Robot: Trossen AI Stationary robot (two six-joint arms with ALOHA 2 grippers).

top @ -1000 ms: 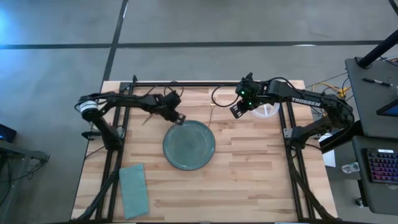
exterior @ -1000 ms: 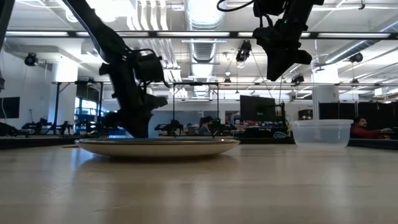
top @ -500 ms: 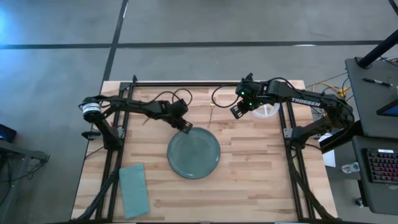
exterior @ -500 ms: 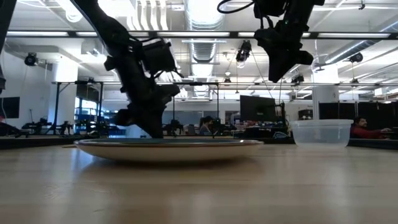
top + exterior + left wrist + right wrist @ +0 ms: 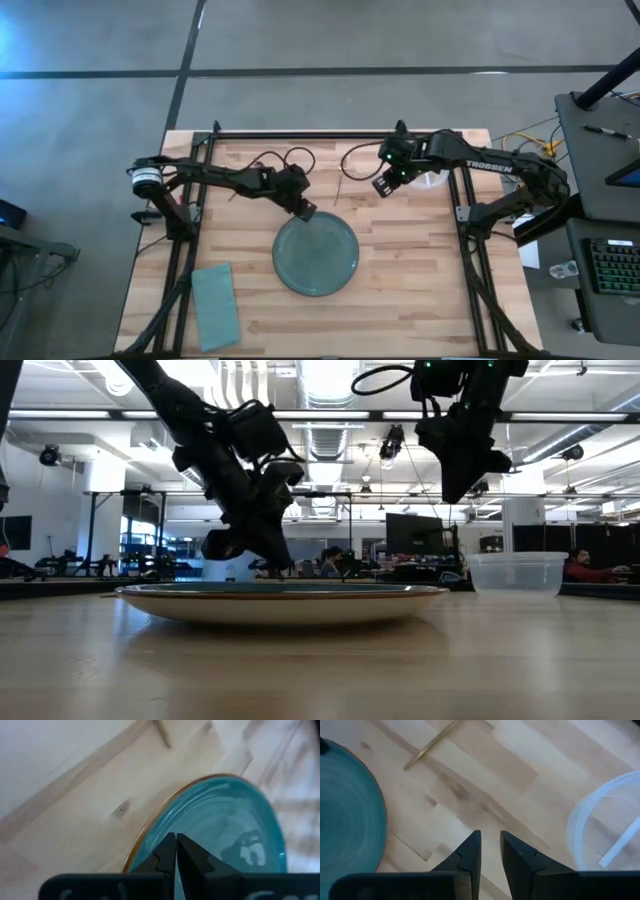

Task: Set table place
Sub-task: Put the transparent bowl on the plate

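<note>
Table (image 5: 420,290) fills the middle of the frame, light plank top inside a black rail. Teal plate (image 5: 316,254) lies flat near the middle of it. Folded grey-green cloth (image 5: 214,305) at the near left corner, well apart from the plate. Clear plastic tub (image 5: 430,178) sits at the far right, just beside the right arm's wrist; in the low view the tub (image 5: 517,572) stands on the wood to the right of the plate (image 5: 280,598), a gap between them. A thin gold-coloured utensil (image 5: 339,186) lies on the wood beyond the plate, between the two arms; what kind it is cannot be told. Low view background: office room, a seated person (image 5: 585,568) at far right. Left gripper (image 5: 306,210) is just above the plate's far-left rim; left wrist view shows its fingers (image 5: 162,857) pressed together above the plate's edge (image 5: 210,825), holding nothing. Right gripper (image 5: 381,186) hangs above bare wood between utensil and tub, clear of the table in the low view (image 5: 460,485); its fingers (image 5: 468,852) stand a narrow gap apart, holding nothing.
</note>
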